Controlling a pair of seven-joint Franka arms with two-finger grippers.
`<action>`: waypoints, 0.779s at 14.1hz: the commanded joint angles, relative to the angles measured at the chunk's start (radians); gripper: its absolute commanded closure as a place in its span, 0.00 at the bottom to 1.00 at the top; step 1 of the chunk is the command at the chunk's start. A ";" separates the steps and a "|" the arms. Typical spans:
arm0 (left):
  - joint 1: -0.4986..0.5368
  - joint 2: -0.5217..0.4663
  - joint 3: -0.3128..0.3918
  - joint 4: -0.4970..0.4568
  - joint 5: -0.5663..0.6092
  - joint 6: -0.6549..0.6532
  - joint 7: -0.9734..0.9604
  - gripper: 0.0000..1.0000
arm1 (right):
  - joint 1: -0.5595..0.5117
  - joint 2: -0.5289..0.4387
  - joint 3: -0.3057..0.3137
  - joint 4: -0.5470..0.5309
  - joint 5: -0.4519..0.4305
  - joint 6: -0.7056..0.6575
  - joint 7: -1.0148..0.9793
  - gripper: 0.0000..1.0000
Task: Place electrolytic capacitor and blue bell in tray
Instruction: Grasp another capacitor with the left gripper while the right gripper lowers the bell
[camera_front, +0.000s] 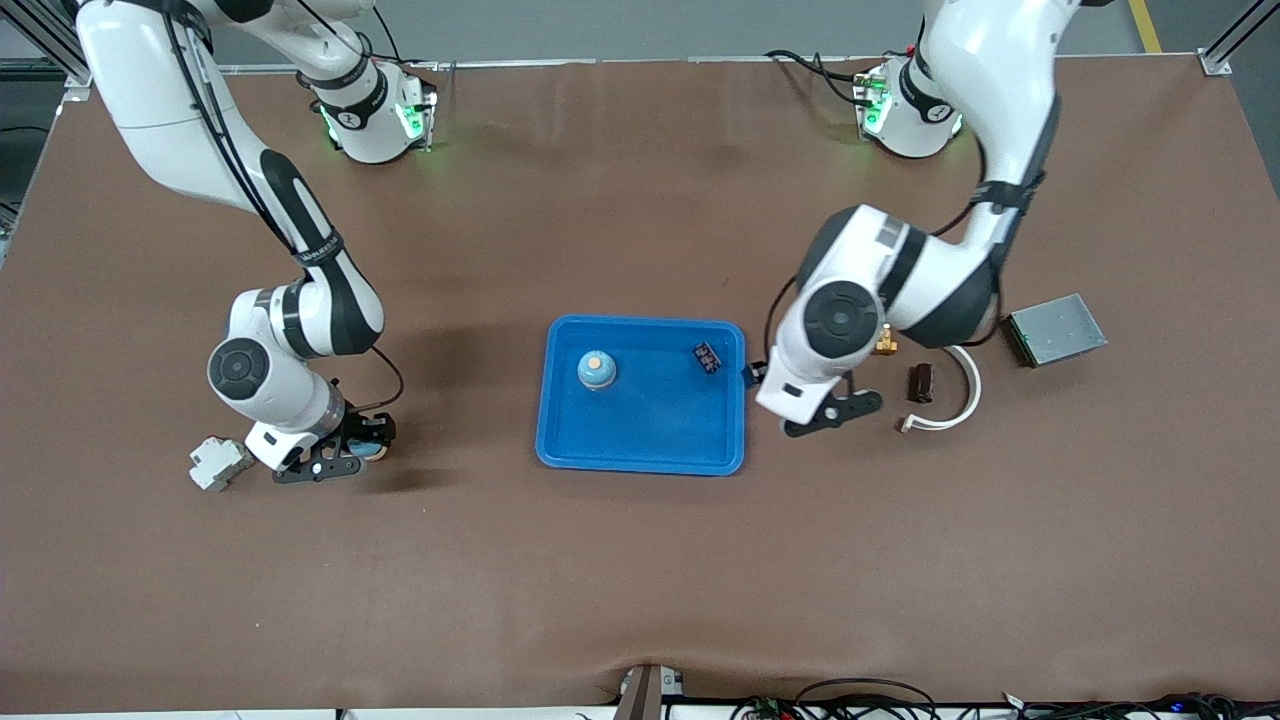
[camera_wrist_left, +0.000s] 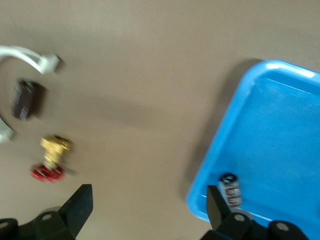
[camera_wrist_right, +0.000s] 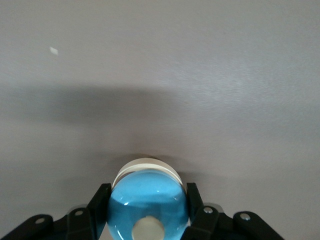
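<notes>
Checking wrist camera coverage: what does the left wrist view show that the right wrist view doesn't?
Only left wrist: a corner of the tray with the capacitor in it, a brass valve, a brown block and the open left gripper. Only right wrist: the right gripper shut on a blue bell. Both: the brown table.

Glossy blue plastic tray (camera_front: 640, 450), matt brown table cover (camera_front: 640, 560), dull grey metal plate (camera_front: 1056, 329).

Blurred white curved strip (camera_wrist_left: 22, 54) (cut off at the left wrist view's edge)
</notes>
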 joint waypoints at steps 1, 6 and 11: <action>0.078 -0.033 -0.008 -0.031 0.071 -0.008 0.167 0.00 | 0.062 -0.019 0.004 0.082 -0.002 -0.125 0.156 1.00; 0.199 -0.038 -0.011 -0.077 0.136 0.017 0.393 0.00 | 0.166 -0.019 0.004 0.145 -0.002 -0.178 0.398 1.00; 0.300 -0.171 -0.017 -0.383 0.136 0.351 0.505 0.00 | 0.298 -0.001 0.004 0.221 -0.005 -0.185 0.696 1.00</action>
